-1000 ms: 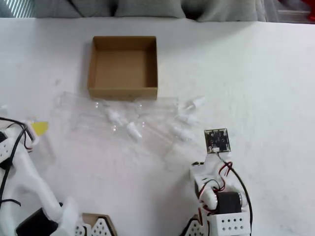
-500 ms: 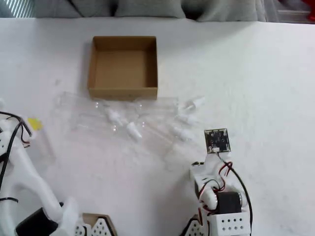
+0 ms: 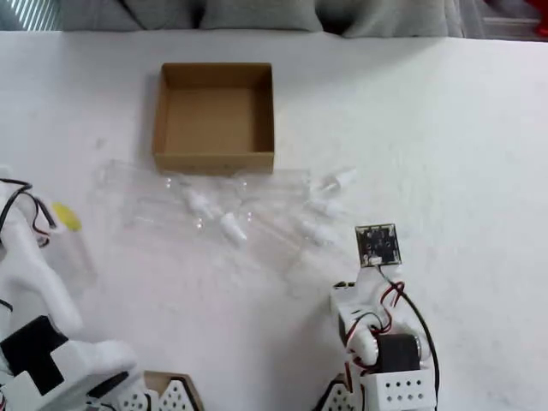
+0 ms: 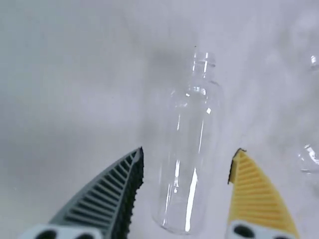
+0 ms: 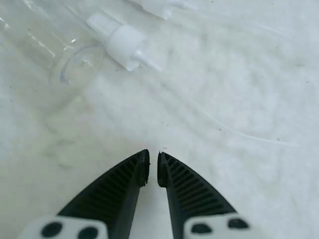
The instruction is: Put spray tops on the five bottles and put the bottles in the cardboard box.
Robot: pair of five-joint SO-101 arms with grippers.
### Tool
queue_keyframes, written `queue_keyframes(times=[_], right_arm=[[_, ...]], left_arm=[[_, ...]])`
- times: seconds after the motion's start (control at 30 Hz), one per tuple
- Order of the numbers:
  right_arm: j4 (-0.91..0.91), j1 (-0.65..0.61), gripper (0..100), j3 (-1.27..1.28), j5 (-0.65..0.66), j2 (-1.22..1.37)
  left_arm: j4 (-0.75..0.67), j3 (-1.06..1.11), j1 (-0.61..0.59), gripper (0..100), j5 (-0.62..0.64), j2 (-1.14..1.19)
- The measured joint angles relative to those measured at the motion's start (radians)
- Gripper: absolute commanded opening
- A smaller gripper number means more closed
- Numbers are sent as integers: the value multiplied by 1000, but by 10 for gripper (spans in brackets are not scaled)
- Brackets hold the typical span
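Bottle, uncapped, lies on table straddled by my wide-open left claw, lined up for a grab, while my right claw sits pinched narrow and empty near a spray top.

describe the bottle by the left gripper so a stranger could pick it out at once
Start at the cardboard box, then look toward the left arm's side, away from the jumble of bottles before it. A clear bottle lies alone there, straddled by the open left gripper, its neck bare, with no spray top.
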Motion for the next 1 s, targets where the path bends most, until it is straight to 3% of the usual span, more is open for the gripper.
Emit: queue_keyframes(times=[0.27, 1.0], right_arm=[[0, -2, 20, 0, 0, 0], [0, -2, 20, 0, 0, 0]], left_arm=[[-101, 40, 0, 283, 0, 0], [-106, 41, 9, 283, 0, 35]])
